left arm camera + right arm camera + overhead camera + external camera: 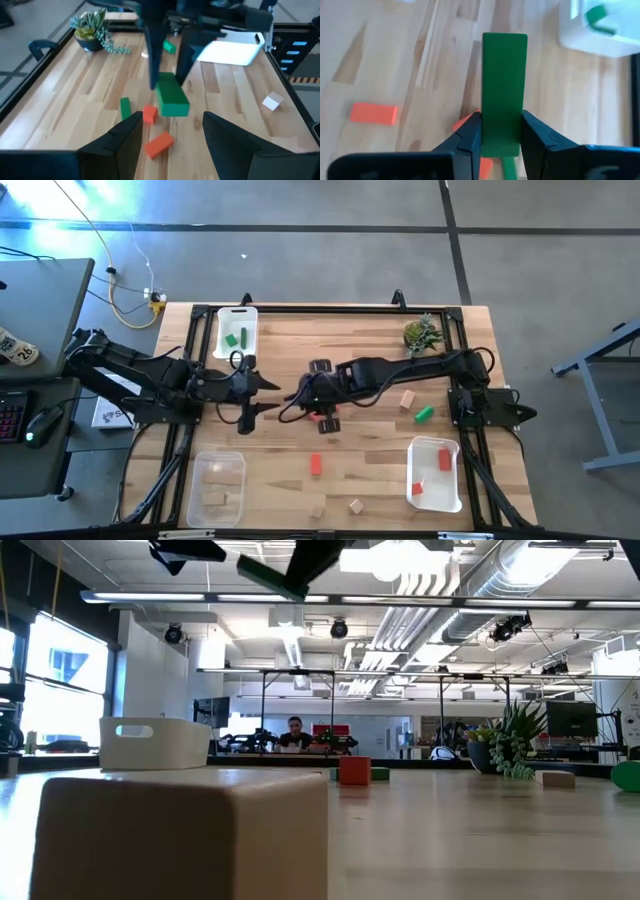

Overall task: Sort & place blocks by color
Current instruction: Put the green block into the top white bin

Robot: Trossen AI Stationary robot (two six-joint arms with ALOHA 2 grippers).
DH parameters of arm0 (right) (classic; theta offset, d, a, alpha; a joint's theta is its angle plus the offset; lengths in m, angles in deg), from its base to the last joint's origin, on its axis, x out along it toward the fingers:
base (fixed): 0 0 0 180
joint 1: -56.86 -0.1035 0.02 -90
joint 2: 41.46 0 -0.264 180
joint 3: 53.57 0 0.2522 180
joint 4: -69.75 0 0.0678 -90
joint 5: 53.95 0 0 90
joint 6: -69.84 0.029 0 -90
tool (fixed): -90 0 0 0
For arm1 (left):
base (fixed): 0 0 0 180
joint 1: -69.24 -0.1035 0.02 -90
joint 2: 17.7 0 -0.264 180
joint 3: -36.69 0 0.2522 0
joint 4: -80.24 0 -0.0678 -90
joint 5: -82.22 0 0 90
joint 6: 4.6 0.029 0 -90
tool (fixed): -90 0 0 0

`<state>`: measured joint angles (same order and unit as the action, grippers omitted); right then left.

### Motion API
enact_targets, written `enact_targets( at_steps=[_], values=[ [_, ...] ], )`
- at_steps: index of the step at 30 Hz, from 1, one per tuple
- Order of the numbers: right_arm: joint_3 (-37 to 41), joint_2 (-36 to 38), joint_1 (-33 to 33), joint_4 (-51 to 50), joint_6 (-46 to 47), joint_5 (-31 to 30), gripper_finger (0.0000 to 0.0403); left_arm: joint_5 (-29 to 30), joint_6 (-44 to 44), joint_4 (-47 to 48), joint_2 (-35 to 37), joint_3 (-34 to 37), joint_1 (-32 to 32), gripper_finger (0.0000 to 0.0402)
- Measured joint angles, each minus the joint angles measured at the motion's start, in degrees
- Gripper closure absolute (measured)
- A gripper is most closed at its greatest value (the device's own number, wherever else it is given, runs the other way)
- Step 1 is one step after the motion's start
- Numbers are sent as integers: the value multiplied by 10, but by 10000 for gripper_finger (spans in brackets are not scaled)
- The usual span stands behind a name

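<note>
Mid-sort: right tool clamped on a green bar above desk centre, left tool open alongside; greens, reds, tans partly trayed, several blocks loose.

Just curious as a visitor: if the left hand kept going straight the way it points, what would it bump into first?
Probably the green block held by the right hand, straight ahead of the open left hand. Small red blocks lie lower, on the table; depth is hard to judge.
</note>
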<state>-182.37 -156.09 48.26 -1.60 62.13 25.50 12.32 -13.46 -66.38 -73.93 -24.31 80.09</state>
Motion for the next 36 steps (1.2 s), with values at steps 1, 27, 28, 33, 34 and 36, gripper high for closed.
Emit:
enact_targets(
  at_steps=[1, 27, 28, 33, 34, 36],
  values=[
    [-8, 0, 0, 0, -3, -2, 326, 0, 1, -4, 0, 0, 0, 209],
    [-51, 0, 4, 59, -14, -13, 325, 49, 16, -68, 0, 0, 0, 209],
    [-51, 0, 4, 60, -14, -13, 325, 50, 16, -67, 0, 0, 0, 209],
    [-51, 0, 8, 66, -12, -13, 325, 52, 30, -67, 0, 0, 0, 224],
    [-51, 0, 9, 66, -12, -13, 325, 52, 31, -67, 0, 0, 0, 233],
    [-51, 0, 10, 67, -12, -13, 325, 52, 34, -66, 0, 0, 0, 252]
  ],
)
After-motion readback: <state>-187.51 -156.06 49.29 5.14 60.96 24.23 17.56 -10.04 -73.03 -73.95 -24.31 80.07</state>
